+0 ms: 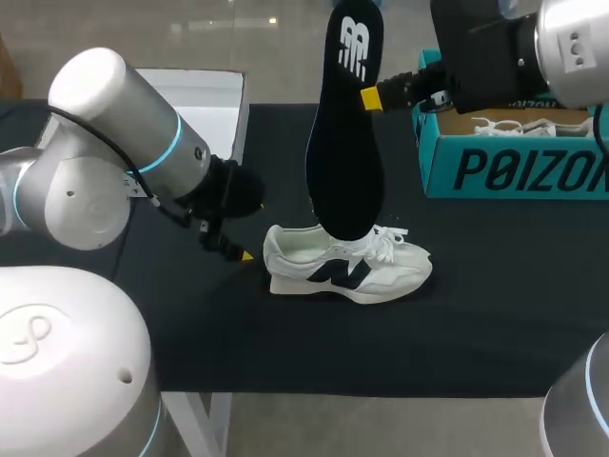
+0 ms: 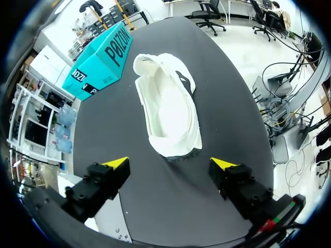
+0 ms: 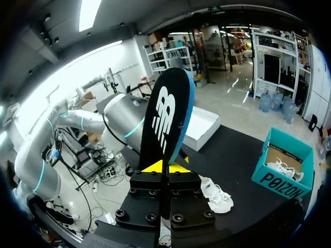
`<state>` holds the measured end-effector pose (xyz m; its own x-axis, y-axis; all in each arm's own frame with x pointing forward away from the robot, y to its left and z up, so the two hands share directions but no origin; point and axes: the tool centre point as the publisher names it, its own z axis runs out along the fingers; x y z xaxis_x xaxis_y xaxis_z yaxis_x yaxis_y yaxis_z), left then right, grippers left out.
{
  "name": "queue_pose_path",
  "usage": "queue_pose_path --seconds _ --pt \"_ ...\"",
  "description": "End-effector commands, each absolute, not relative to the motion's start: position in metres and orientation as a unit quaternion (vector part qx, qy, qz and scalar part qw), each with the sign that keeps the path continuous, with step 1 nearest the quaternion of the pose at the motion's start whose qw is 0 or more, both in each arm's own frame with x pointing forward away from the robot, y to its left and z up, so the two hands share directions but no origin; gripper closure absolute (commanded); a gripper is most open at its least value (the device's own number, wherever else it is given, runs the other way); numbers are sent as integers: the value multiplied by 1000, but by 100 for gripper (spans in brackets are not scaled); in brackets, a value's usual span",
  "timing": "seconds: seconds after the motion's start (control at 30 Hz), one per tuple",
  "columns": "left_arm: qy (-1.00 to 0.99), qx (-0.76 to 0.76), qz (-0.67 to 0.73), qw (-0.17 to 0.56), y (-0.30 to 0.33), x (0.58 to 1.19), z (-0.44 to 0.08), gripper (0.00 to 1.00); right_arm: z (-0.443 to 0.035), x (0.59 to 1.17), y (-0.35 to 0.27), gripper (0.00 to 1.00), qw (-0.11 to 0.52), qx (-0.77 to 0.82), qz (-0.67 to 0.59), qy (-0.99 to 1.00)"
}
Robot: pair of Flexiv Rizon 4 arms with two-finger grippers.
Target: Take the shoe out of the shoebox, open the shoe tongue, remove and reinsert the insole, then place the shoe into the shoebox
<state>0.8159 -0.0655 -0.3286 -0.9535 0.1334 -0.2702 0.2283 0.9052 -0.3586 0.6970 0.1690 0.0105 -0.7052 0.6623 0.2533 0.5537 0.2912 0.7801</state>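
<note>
In the head view the long black insole (image 1: 344, 143), hanging at the frame's upper middle, covers the middle of the white lace-up sneaker (image 1: 347, 271), but the shoe's opening is in sight there. The teal cardboard shoebox (image 1: 514, 171) is cut by the right edge, its upper left corner behind the right arm. At centre left the left hand (image 1: 245, 254) shows one yellow tip only; the rest sits behind the left arm. In the right wrist view the insole's lower end is lost behind the right hand (image 3: 165, 166)

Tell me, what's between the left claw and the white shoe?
Nothing but bare black table: the left wrist view shows the left gripper just short of the shoe.
</note>
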Motion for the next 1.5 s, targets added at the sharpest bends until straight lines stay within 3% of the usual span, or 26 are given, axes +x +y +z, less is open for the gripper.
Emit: queue_pose_path --seconds 0.03,0.9,1.5 --pt "969 93 -195 121 -66 816 -329 0 20 683 157 100 68 391 448 801" --pt "969 93 -195 121 -66 816 -329 0 25 678 143 100 85 418 440 791" --pt "967 72 -171 174 -146 836 -322 0 25 678 143 100 85 418 440 791"
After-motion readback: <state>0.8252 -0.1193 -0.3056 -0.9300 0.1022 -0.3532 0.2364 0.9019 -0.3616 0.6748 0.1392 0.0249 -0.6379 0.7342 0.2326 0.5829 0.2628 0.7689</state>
